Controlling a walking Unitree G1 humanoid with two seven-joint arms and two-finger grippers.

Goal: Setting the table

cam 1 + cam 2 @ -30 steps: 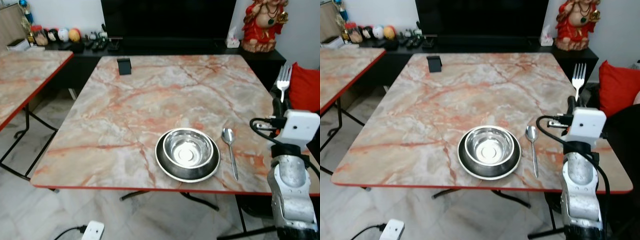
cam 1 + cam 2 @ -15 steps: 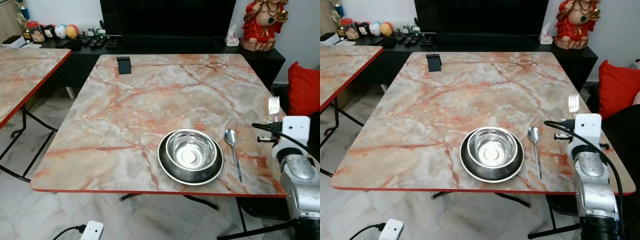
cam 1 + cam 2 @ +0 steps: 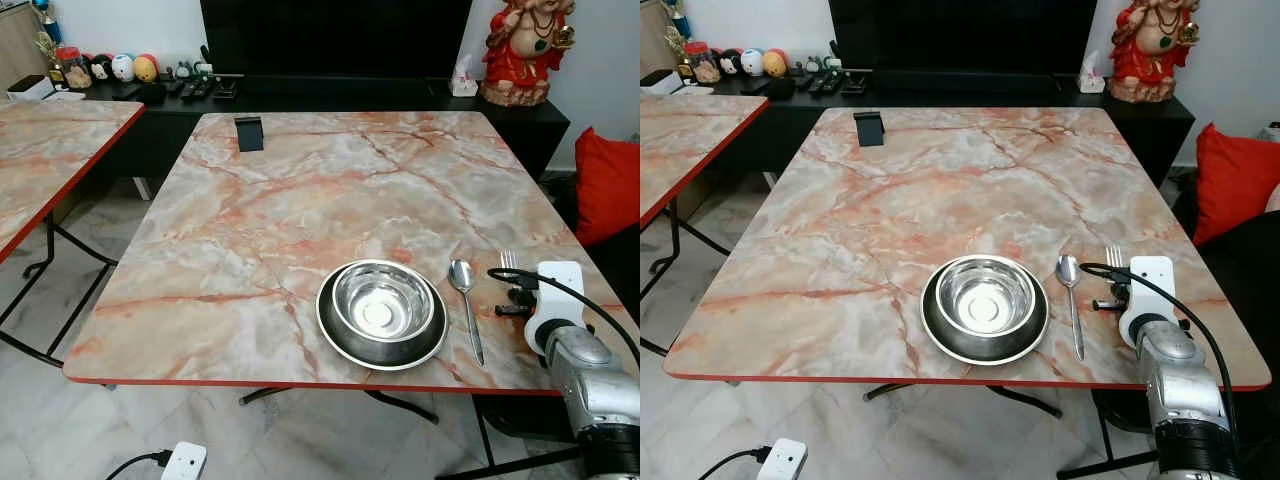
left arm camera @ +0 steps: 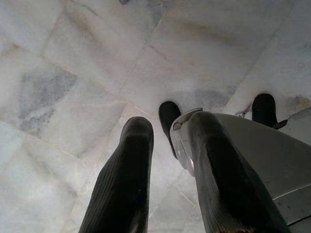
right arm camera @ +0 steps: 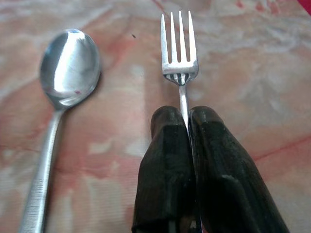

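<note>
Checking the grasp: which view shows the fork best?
The right wrist view: the fork fills it, its handle clamped in the right gripper, beside the spoon. The eye views show just its tines.

The marble-patterned tabletop [image 3: 330, 190] with a red edge carries a dark plate [image 3: 382, 320] near its front edge, a steel spoon [image 3: 465, 305] just right of the plate, and a small black stand [image 3: 249, 133] at the far left corner.

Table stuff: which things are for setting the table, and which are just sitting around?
For the job: fork held in the right gripper, spoon, steel bowl on its plate.

Just around: black stand, red statue, red cushion.
</note>
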